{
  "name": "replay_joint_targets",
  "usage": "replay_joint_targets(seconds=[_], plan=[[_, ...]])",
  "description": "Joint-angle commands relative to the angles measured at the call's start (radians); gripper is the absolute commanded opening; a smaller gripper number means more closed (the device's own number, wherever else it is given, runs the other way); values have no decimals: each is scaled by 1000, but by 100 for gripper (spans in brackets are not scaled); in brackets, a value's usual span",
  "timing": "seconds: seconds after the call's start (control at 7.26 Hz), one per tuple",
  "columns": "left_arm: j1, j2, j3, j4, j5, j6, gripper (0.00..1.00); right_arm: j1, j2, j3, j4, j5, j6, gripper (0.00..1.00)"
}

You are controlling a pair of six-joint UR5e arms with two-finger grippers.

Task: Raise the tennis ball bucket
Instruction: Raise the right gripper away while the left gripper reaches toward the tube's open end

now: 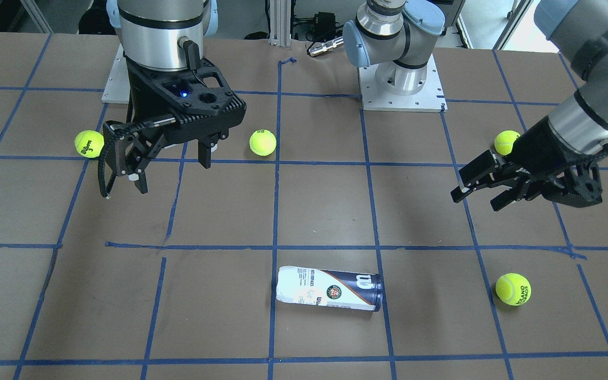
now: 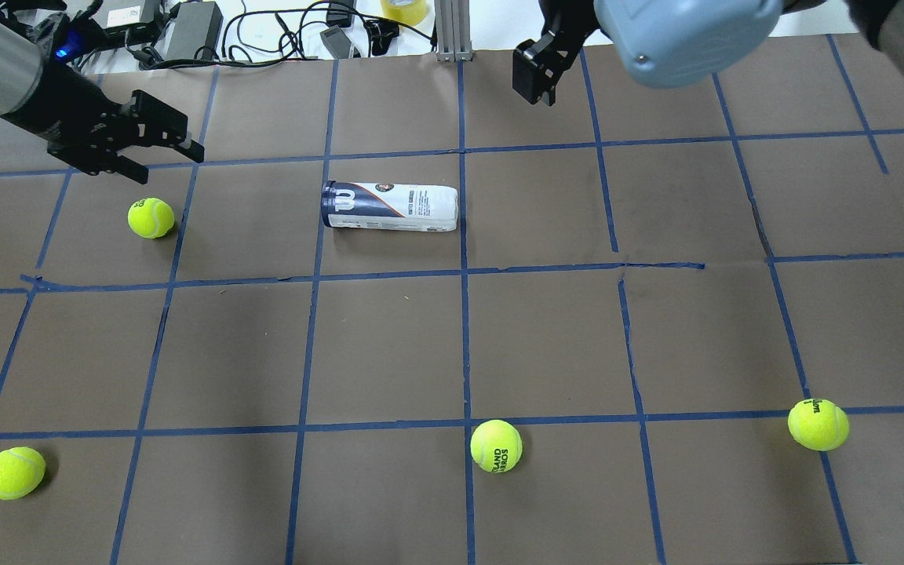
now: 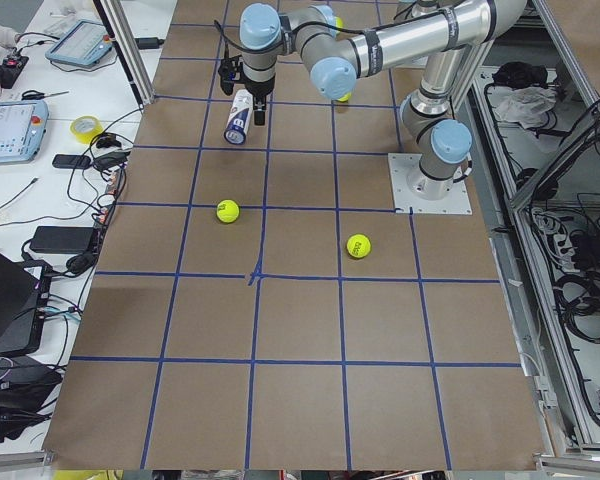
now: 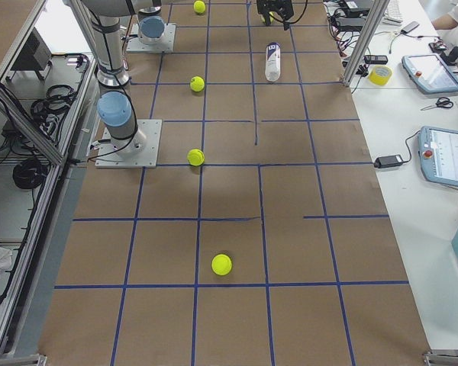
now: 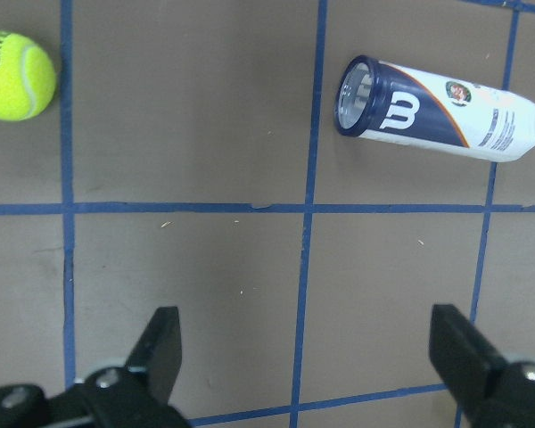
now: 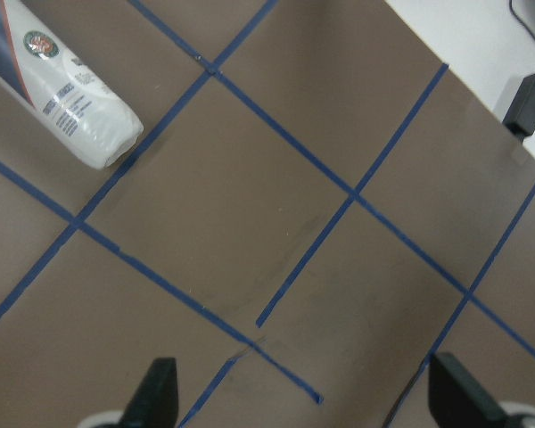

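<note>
The blue-taped brown table [image 2: 389, 345] carries the tennis ball bucket [image 2: 391, 207] on its side and four tennis balls [image 2: 151, 217].

The slim white-and-navy tennis ball tube [image 3: 238, 120] lies midway along the brown table's [image 3: 300, 400] length, near the operators' edge. The left arm's black end effector [image 3: 245, 97] is clear of it. One yellow-green tennis ball [image 3: 228, 211] lies mid-table, a second yellow-green ball [image 3: 358, 246] nearer the robot's edge.

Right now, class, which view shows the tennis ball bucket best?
The left wrist view: the tennis ball bucket lies whole and large, dark rim and logo clear. Front-facing and overhead show it whole but smaller; the right wrist view crops it; side views show it tiny.
</note>
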Motion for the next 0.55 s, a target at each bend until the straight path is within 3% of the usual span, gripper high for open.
replay_joint_targets(seconds=[0.0,0.41], plan=[[-46,-106,-17,145,-72,17,100,-61,-69,55,169,12,85,100],[-91,-217,-17,257,-155,15,100,-78,-121,125,36,28,388,100]])
